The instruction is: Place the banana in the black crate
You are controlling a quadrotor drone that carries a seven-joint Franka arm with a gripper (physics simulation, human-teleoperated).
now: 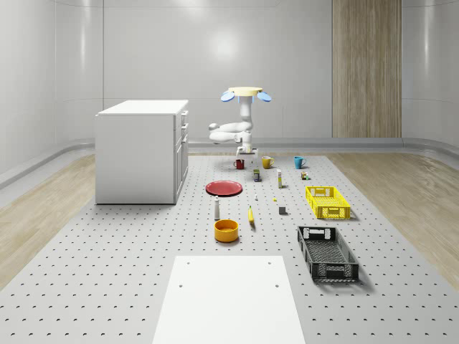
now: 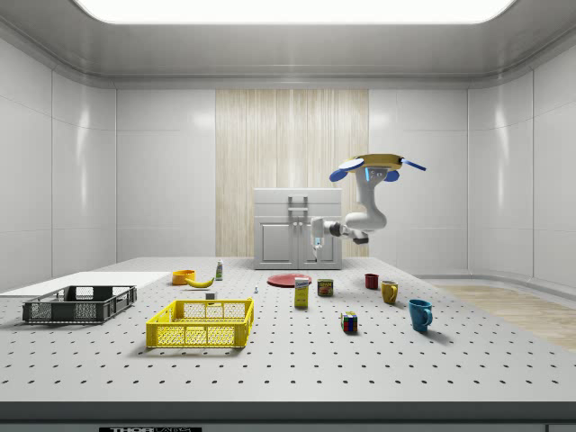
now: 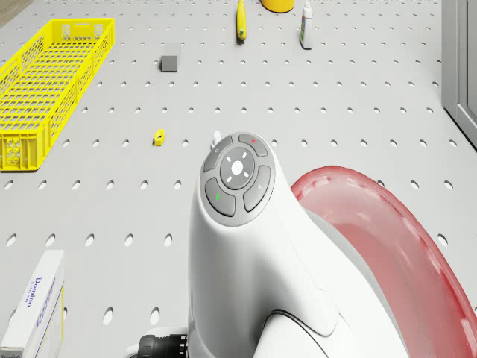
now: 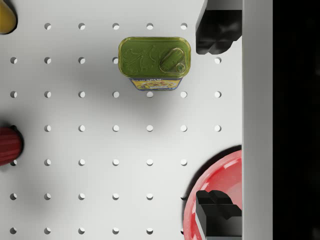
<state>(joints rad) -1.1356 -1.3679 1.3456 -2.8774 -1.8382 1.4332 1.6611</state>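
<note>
Banana (image 1: 251,216) lies flat on the perforated table (image 1: 129,272). Long axis runs roughly front-to-back in the whole-scene view, nearly parallel to the black crate's long sides; which end is the stem cannot be told. Also seen in the drone view (image 3: 241,19) and the side view (image 2: 200,282).

Neighbours: orange bowl (image 1: 226,230) just beside the banana on the whole-scene view's left and slightly nearer the camera; white bottle (image 1: 216,208) upright, near, same side. Small grey block (image 1: 282,210) lies between the banana and the yellow crate (image 1: 328,202). Black crate (image 1: 327,253) stands well apart, towards the whole-scene view's right and front, open top up; bare table surface lies between it and the banana.

Banana appearance: slim, yellow, slightly curved, darker at the ends.

Drone (image 1: 249,94) hovers over the far part of the table, above the mugs and cans, well away from the banana. Arm folded below it. Gripper (image 4: 218,127) points straight down, fingers (image 4: 216,31) spread wide with nothing between them. Below it: green-topped can (image 4: 154,62) and the rim of the red plate (image 4: 220,172).
</note>
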